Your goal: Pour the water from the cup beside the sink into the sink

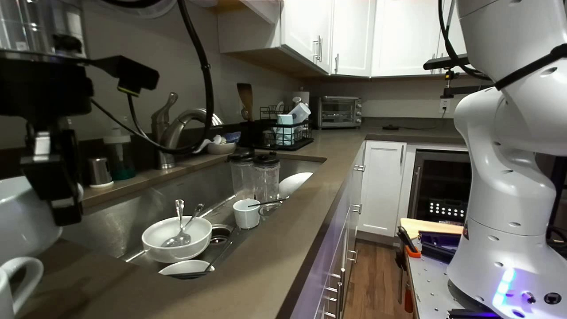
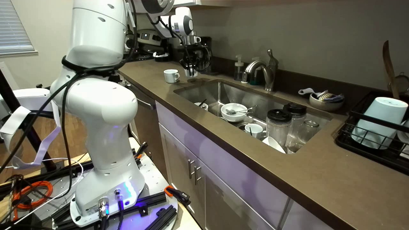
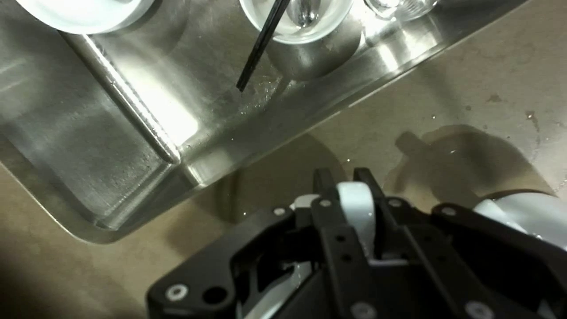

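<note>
The hand pinched the cup by its handle, off the counter. The sink was just beside the hand. Lifting looked done; pouring didn't.

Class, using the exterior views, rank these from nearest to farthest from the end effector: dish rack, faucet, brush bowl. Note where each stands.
1. Faucet: behind the sink.
2. Brush bowl: past the faucet, behind the sink.
3. Dish rack: farthest, beyond the sink's end.
</note>
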